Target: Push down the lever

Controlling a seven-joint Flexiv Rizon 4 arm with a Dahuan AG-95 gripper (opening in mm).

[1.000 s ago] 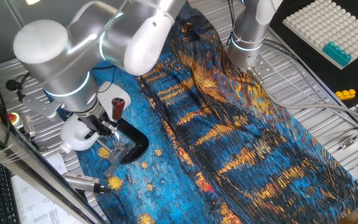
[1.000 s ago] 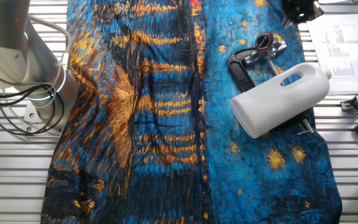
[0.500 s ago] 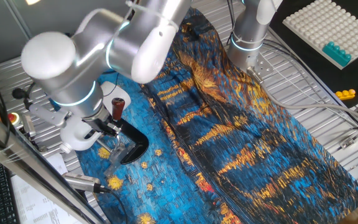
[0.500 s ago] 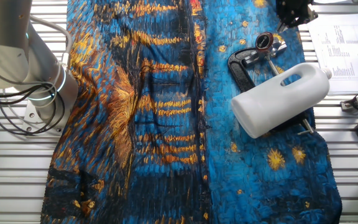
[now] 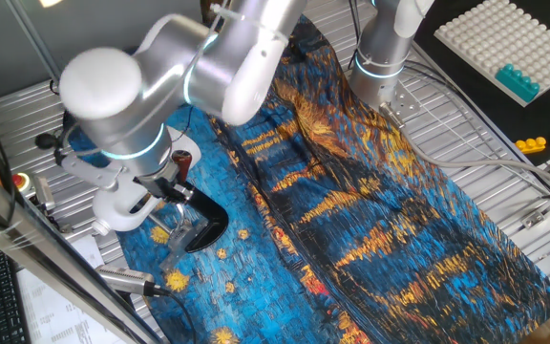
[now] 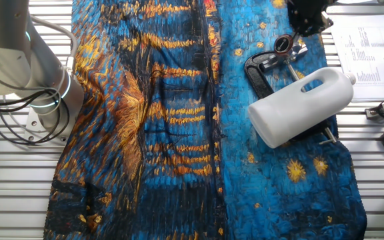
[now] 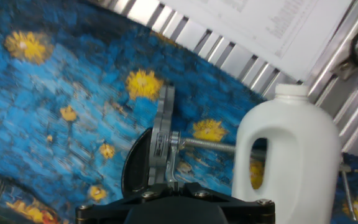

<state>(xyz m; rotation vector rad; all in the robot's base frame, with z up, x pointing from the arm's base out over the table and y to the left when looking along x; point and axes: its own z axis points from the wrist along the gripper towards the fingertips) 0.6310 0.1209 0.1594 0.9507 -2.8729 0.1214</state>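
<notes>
Arm bent low, wrist pointing down; gripper (image 6: pixel 307 15) apparently closed, fingers hard to see

Robotics laboratory. Indicators: slotted aluminium desk (image 6: pixel 179 230) with a bolted-down silver arm base (image 5: pixel 382 57), loose cabling (image 5: pixel 466 143), a printed sheet (image 6: pixel 369 53), toy building bricks (image 5: pixel 521 81), and a patterned blue cloth (image 6: pixel 179 133) as work surface.

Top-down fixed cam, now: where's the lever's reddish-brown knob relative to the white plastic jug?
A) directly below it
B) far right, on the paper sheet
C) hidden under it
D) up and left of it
D: the glossy reddish-brown knob on the thin silver rod sits above-left of the big white plastic jug.
</notes>
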